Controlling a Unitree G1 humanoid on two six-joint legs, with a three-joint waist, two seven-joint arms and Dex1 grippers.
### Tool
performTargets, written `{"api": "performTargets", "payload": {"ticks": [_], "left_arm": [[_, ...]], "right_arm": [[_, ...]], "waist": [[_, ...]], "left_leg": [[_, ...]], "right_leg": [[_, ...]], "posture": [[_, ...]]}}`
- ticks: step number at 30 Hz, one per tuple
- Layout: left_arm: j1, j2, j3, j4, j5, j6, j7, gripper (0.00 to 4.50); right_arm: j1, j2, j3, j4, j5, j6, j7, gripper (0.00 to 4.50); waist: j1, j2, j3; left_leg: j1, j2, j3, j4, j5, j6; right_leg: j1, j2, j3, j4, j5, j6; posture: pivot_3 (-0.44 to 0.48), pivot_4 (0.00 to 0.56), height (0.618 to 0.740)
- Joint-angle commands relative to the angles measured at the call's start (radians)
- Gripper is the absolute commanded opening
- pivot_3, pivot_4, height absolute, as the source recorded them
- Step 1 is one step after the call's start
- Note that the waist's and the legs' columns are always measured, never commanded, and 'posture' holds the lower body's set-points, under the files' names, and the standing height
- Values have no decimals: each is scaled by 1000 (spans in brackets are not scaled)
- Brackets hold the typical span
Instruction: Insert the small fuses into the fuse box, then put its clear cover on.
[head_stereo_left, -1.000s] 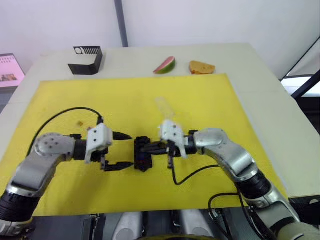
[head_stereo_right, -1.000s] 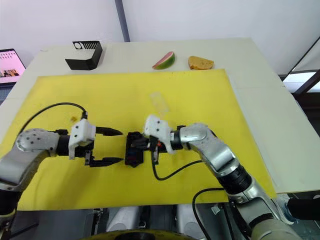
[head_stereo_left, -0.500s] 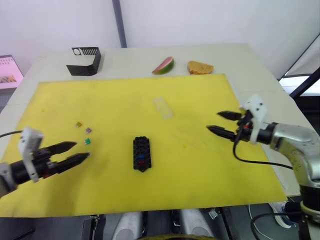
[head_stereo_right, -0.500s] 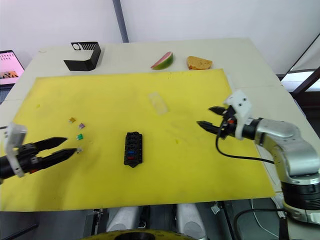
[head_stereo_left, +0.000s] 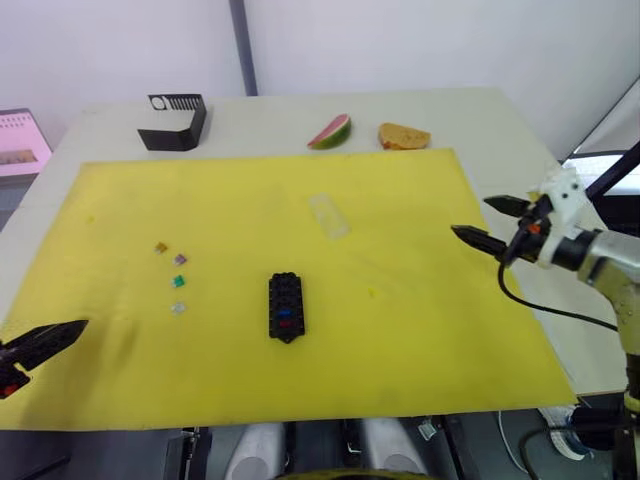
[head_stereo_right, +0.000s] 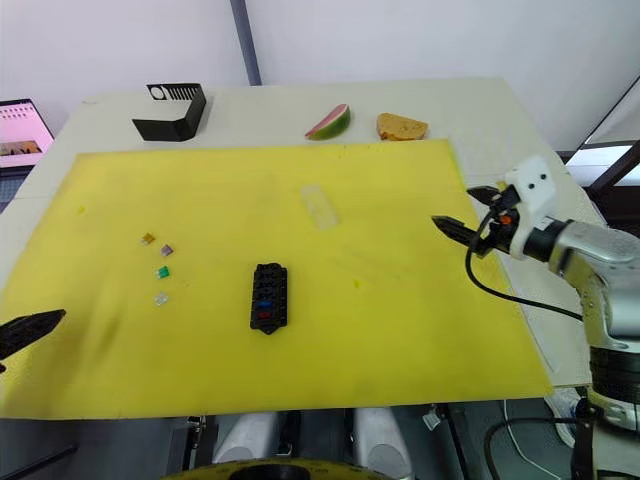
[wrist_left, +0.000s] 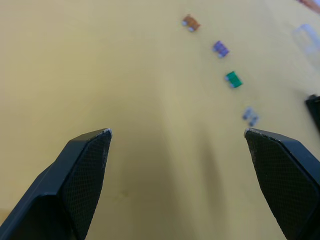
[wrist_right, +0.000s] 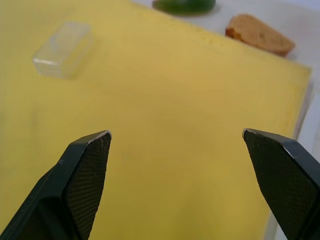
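Note:
The black fuse box (head_stereo_left: 285, 306) lies in the middle of the yellow mat (head_stereo_left: 400, 300), pointed end toward me, with a blue and a red fuse seated in its slots. Left of it, a row of loose small fuses lies on the mat: brown (head_stereo_left: 160, 247), purple (head_stereo_left: 180, 259), green (head_stereo_left: 179, 281) and clear grey (head_stereo_left: 178, 307). The clear cover (head_stereo_left: 327, 214) rests flat behind the box. My left gripper (wrist_left: 177, 132) hovers open and empty at the mat's near left edge. Over the mat's right edge, my right gripper (head_stereo_left: 471, 217) is open and empty too.
A black bracket (head_stereo_left: 175, 120), a watermelon slice (head_stereo_left: 330, 130) and a piece of bread (head_stereo_left: 403, 135) sit on the beige table beyond the mat. A screen (head_stereo_left: 15, 140) stands off the table's left side.
Both grippers were at the fuse box a second ago, the right one shut. Both arms have since drawn back to the sides, the right gripper has opened, and the loose fuses are uncovered.

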Motion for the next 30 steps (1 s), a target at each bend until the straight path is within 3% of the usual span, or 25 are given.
{"api": "performTargets", "payload": {"ticks": [1, 7, 15, 19, 23, 30], "left_arm": [[-126, 80, -33, 51, -101, 203, 26, 4500], [-363, 141, -138, 225, -124, 413, 71, 4500], [-535, 163, -179, 383, -99, 512, 91, 4500], [-606, 121, -178, 419, -71, 438, 123, 4500], [-721, 61, -130, 572, -64, 449, 214, 4500], [-797, -3, -68, 624, -79, 493, 323, 4500]], "right_arm": [[-67, 17, 81, -138, 71, 30, 48, 4442], [-182, 67, 234, -265, 150, 61, 119, 4442], [-302, 174, 379, -280, 139, 42, 127, 4442], [-343, 218, 451, -256, 89, 1, 131, 4442], [-391, 270, 514, -211, 26, -39, 126, 4442], [-472, 350, 598, -115, -68, -86, 123, 4442]], "waist": [[1, 0, 0], [-6, 0, 0], [-2, -1, 0], [-1, -1, 0], [-1, -2, -1], [-5, -3, -1]], "left_leg": [[0, 0, 0, 0, 0, 0], [-2, 0, 1, 0, 0, 0], [-3, 0, 0, 0, 0, -1], [-3, 0, 0, 0, 0, -1], [-3, -1, 1, 0, 1, -2], [-4, -1, 1, 0, 4, -8]], "right_leg": [[0, 0, 0, 0, 0, 0], [-3, 0, 0, 0, 0, 0], [-5, 0, 0, 1, 0, 0], [-5, 0, 0, 1, 0, 0], [-6, 0, 0, 2, 0, 0], [-7, 0, 0, 4, 0, 0]], "posture": [[0, 150, 740], [0, 150, 740], [0, 150, 740], [0, 150, 740], [0, 150, 740], [0, 150, 740]]}}
